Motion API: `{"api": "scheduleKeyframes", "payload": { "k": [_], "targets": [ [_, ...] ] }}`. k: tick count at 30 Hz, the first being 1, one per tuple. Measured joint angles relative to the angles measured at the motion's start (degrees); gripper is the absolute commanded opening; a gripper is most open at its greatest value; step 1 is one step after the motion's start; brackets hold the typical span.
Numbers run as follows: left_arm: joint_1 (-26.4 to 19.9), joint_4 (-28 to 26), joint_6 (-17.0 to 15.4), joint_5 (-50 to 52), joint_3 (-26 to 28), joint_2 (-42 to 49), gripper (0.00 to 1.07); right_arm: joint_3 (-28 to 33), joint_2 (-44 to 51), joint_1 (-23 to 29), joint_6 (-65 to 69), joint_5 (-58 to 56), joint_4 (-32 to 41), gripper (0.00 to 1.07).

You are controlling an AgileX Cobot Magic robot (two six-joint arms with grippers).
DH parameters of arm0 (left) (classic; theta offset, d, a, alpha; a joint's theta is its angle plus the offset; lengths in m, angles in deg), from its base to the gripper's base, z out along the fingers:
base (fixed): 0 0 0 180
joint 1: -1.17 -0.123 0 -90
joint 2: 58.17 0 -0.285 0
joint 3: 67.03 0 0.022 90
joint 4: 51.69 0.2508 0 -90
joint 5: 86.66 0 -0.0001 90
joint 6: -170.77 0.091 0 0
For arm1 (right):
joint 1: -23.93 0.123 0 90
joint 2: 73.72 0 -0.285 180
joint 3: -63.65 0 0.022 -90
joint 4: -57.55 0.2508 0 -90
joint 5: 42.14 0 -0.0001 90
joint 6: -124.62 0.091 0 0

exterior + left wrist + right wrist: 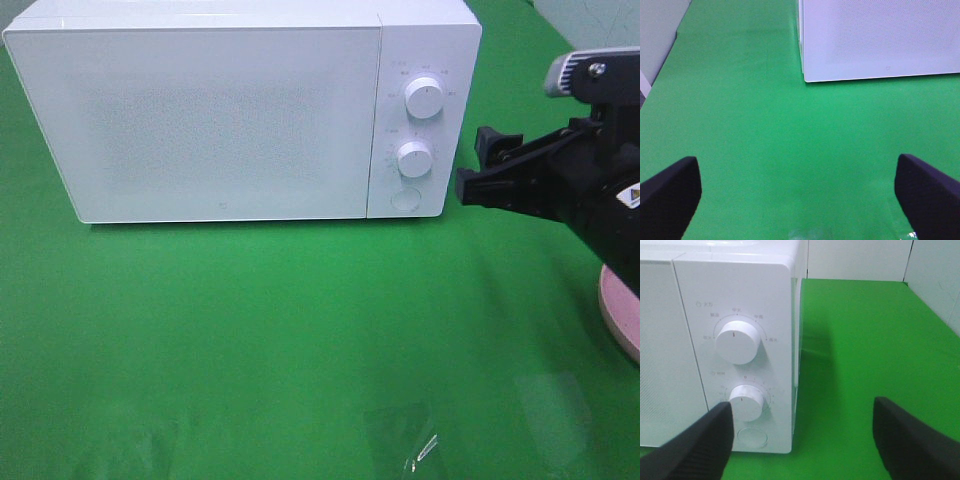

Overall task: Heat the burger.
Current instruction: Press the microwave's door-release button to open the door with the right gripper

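We cannot see the burger, perhaps hidden by the arm (600, 190) above the pink plate (622, 305) at the right edge; our right tool (472, 160), wide open and empty, faces the controls of the closed microwave (200, 120), likely to open its door, while the left tool (799, 200) hangs open, empty.
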Motion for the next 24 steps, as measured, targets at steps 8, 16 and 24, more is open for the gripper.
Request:
{"api": "scheduleKeyframes", "payload": {
  "k": [8,16,24],
  "targets": [
    [0.0,0.0,0.0,0.0,0.0,0.0,0.98,-0.06,-5.39,8.48,0.46,5.61,6.82,0.76],
    [0.0,0.0,0.0,0.0,0.0,0.0,0.98,-0.4,-11.4,12.95,4.47,7.79,10.14,0.76],
    [0.0,0.0,0.0,0.0,0.0,0.0,0.98,-2.35,-12.03,12.95,7.79,7.85,10.31,0.76]
  ]
}}
